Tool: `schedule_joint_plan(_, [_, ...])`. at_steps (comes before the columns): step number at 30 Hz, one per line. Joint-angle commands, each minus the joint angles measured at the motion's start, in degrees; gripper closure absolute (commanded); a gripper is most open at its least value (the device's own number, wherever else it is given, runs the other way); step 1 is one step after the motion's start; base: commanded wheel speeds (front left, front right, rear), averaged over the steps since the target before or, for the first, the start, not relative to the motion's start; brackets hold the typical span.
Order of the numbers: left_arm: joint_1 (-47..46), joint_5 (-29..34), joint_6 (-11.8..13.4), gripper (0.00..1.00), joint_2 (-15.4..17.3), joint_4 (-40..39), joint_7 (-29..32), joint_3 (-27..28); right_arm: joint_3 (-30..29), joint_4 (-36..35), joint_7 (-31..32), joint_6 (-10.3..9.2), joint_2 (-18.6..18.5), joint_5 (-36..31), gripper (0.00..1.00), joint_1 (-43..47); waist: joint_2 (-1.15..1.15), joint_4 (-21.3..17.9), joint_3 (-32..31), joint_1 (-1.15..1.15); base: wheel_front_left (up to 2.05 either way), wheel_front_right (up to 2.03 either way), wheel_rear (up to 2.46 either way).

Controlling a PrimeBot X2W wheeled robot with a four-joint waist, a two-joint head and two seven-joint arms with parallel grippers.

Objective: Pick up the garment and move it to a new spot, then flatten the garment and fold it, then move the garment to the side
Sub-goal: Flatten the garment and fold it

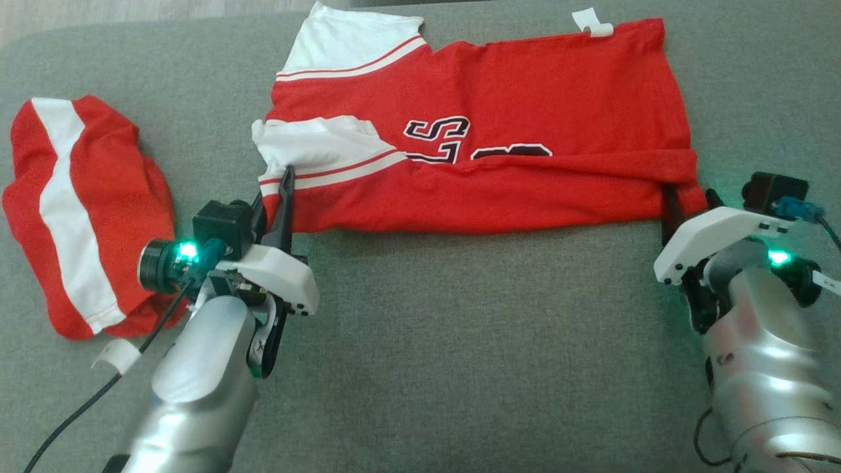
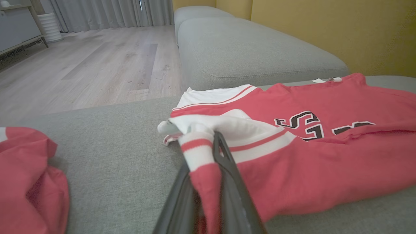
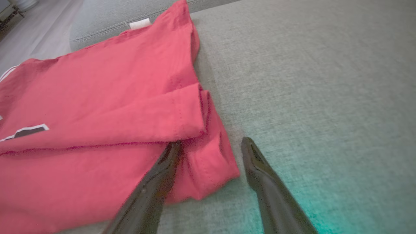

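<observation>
Jersey [image 1: 499, 177] clamped at sleeve by left pincer [image 1: 276, 190]; right pincer [image 3: 211, 143] wide; second garment [image 1: 85, 217] nearby.

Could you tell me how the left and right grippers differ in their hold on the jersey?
The left gripper is shut on the jersey's striped sleeve; the right gripper is open, the hem corner between its fingers. Cloth bunches in the left gripper, lies flat at the right gripper. Both sit at its near edge.

Second garment [image 1: 85, 217] left of jersey [image 1: 525, 190]
</observation>
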Motion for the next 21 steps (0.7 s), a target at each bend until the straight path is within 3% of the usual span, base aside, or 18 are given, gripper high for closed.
schedule_joint_plan(1, [-1.2,0.1,0.2,1.00,1.7,-1.8,-0.2,1.3,1.8,-0.2,-0.3,0.39,0.5,-0.6,1.00,-0.5,0.00,0.0,-0.2,0.00,0.00,0.00,0.00])
schedule_joint_plan(7, [0.4,-0.6,0.4,1.00,2.6,-0.7,-0.7,1.6,1.8,1.8,-5.0,0.39,0.5,-1.5,1.00,-0.9,0.00,-1.0,-2.2,0.00,0.00,0.00,0.00])
schedule_joint_plan(14, [3.2,-1.5,0.7,1.00,3.5,-0.2,-1.5,1.8,4.9,4.3,-10.2,0.39,0.5,8.3,1.00,-0.3,0.00,-2.7,-5.9,0.00,0.00,0.00,0.00])
schedule_joint_plan(21, [7.4,-2.3,1.2,1.00,4.4,-2.0,-1.7,1.7,8.3,3.7,-11.8,0.39,0.5,12.2,1.00,4.5,0.00,-3.9,-10.7,0.00,0.00,0.00,0.00])
